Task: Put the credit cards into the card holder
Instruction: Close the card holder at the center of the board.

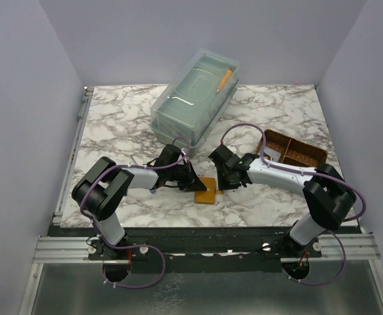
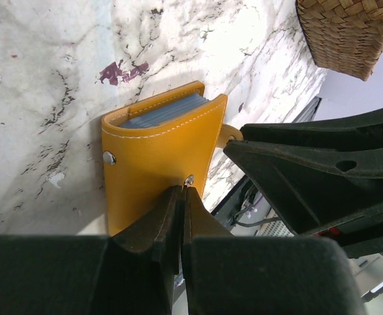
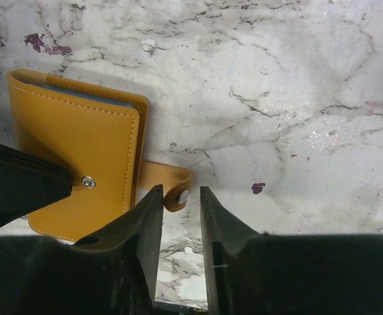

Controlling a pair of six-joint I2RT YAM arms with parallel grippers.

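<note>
The orange-tan card holder [image 1: 205, 191] lies folded shut on the marble table between both grippers. Grey-blue card edges [image 2: 165, 111] show inside its open side, and also in the right wrist view [image 3: 79, 94]. My left gripper [image 2: 183, 190] is shut, with its tip resting on the holder's cover [image 2: 155, 164] at the snap stud. My right gripper [image 3: 180, 190] is slightly open, and the end of the snap tab [image 3: 168, 182] sits between its fingertips, next to the holder [image 3: 73, 164]. No loose cards show on the table.
A clear lidded plastic box [image 1: 194, 98] stands at the back centre. A brown woven divided tray [image 1: 293, 151] sits at the right, also in the left wrist view [image 2: 349, 33]. The table's front edge is a short way in front of the holder.
</note>
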